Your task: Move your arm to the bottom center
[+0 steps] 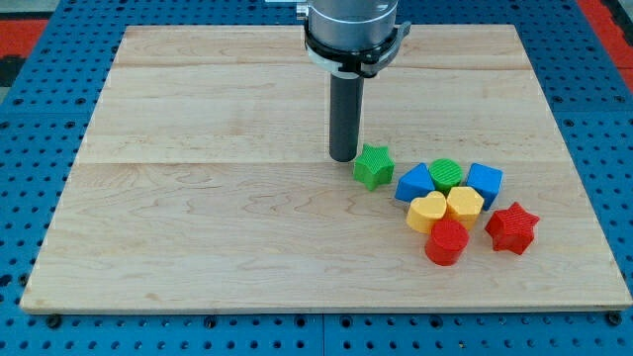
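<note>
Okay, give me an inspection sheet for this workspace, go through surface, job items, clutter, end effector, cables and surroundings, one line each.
Surface: pale wooden board, flat, made of joined planks; no spills seen.
Job's things: the dark rod; my tip rests near the board's middle, just to the view's left of the green star block. The bottom centre is not yet reached.
Clutter: a cluster at the view's right: blue block, green round block, blue cube, yellow heart block, yellow hexagonal block, red round block, red star block.
End effector: rod only, upright, no grasping part.
Cables: nothing seen.
Surroundings: blue perforated table around the board.
</note>
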`<move>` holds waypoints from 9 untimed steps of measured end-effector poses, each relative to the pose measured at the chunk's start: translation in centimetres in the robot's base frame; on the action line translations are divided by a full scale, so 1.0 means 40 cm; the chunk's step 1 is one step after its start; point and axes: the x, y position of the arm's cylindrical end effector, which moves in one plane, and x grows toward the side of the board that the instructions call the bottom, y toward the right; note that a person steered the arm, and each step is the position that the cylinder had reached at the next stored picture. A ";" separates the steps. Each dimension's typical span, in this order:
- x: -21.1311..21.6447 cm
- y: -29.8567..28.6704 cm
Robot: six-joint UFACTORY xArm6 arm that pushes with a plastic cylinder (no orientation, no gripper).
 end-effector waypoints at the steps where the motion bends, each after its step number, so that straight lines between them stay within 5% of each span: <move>1: 0.000 0.000; 4: 0.039 -0.077; 5: 0.125 -0.258; 6: 0.400 -0.146; 9: 0.461 -0.124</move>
